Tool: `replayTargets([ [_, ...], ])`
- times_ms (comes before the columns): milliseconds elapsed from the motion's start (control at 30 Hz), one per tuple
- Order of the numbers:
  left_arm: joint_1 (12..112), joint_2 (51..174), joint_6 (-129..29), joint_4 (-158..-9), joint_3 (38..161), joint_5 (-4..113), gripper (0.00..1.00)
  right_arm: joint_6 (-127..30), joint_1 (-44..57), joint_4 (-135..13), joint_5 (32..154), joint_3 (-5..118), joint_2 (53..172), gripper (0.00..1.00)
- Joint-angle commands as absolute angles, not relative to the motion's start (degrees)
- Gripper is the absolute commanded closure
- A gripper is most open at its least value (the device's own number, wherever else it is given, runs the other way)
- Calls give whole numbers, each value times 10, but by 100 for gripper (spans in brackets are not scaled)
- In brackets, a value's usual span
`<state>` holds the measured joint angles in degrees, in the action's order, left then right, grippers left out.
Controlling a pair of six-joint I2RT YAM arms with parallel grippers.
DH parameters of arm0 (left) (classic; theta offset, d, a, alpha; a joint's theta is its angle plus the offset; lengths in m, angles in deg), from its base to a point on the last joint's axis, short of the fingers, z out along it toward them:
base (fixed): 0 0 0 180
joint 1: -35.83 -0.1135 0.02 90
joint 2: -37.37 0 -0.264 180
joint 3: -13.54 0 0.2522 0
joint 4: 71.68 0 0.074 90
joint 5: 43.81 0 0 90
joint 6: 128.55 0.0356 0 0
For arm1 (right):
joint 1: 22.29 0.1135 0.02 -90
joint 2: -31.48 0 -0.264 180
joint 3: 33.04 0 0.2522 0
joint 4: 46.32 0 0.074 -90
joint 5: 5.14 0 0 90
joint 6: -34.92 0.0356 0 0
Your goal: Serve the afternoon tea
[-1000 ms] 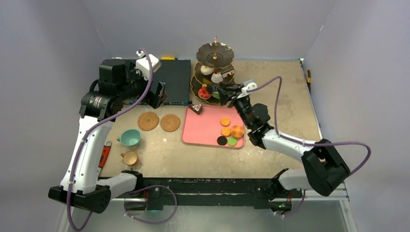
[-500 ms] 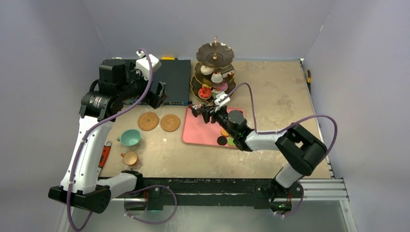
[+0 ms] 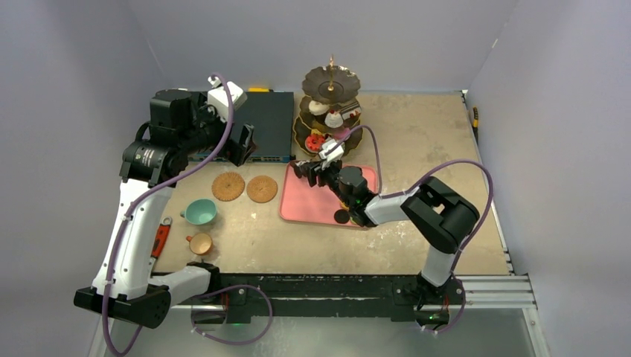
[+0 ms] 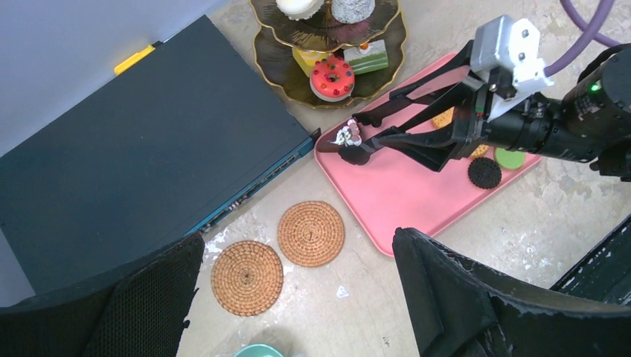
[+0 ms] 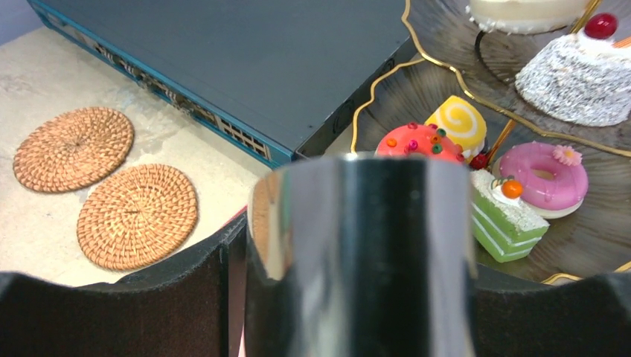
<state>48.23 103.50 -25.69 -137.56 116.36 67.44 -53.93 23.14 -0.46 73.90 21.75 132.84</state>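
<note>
The dark three-tier stand (image 3: 330, 111) holds several toy cakes, seen close in the right wrist view (image 5: 417, 97). My right gripper (image 3: 344, 182) is shut on the black tongs (image 4: 409, 137). The tong tips sit either side of a small dark cake (image 4: 348, 140) at the pink tray's far-left corner. Macarons (image 4: 484, 172) lie on the tray. Two woven coasters (image 3: 228, 186) (image 3: 262, 188) lie left of the tray. The teal cup (image 3: 199, 213) and tan cup (image 3: 200, 243) stand nearer. My left gripper (image 3: 242, 145) is open and empty, high above the coasters (image 4: 311, 233).
The pink tray (image 3: 312, 204) lies in front of the stand. A dark blue flat box (image 3: 260, 123) sits at the back, left of the stand. A red-handled tool (image 3: 161, 236) lies by the table's left edge near the cups.
My right arm has swung from the stand's bottom tier down and left to the tray's far-left corner, bringing the tongs onto the dark cake. The left arm has barely moved.
</note>
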Motion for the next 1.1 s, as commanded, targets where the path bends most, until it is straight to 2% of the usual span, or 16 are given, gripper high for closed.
replayTargets([
  [0, 480, 1034, -252, -1376, 1187, 680, 1, -548, 234, 41, 733, 248, 1342, 37],
  [100, 480, 1034, -251, -1375, 1184, 680, 1, -549, 234, 52, 730, 251, 1352, 40],
  [333, 480, 1033, -251, -1373, 1181, 679, 1, -549, 237, 67, 735, 241, 1343, 60],
  [500, 480, 1034, -250, -1373, 1181, 679, 1, -549, 239, 39, 742, 216, 1289, 65],
  [800, 480, 1031, -251, -1372, 1178, 682, 1, -527, 236, -86, 705, 172, 1129, 66],
  [1067, 480, 1025, -251, -1372, 1175, 683, 1, -527, 169, -137, 695, 189, 1020, 66],
])
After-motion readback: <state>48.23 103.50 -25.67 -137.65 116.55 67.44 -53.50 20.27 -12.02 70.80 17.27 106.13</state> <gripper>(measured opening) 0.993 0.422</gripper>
